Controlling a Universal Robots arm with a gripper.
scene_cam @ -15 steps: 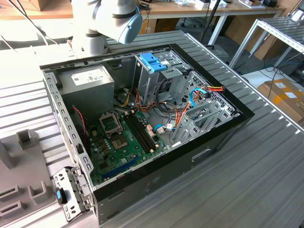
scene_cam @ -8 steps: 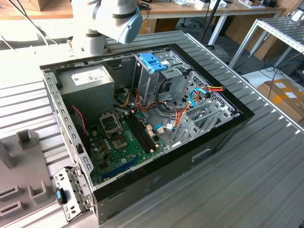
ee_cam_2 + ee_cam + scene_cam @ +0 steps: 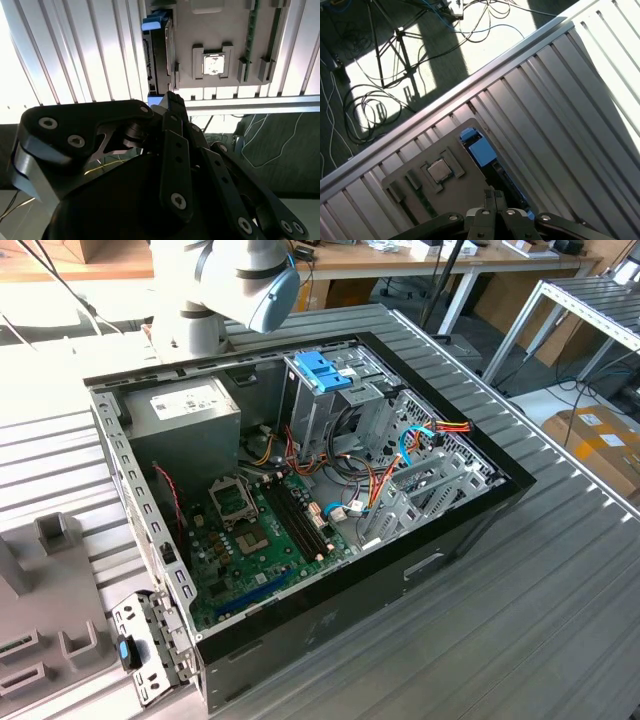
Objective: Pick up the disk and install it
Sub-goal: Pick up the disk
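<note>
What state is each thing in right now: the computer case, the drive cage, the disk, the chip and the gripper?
Computer case: lying on its side, side panel off, insides exposed.
Drive cage: standing inside the case, blue handle on top.
Disk: on edge in a slot of the grey holder.
Processor chip: seated in its recess on the holder.
Gripper: poised close over the disk.

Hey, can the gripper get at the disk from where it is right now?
Probably yes. In both wrist views the disk stands in its slot beside the grey fixture plate, just ahead of the gripper, with nothing between them.
</note>
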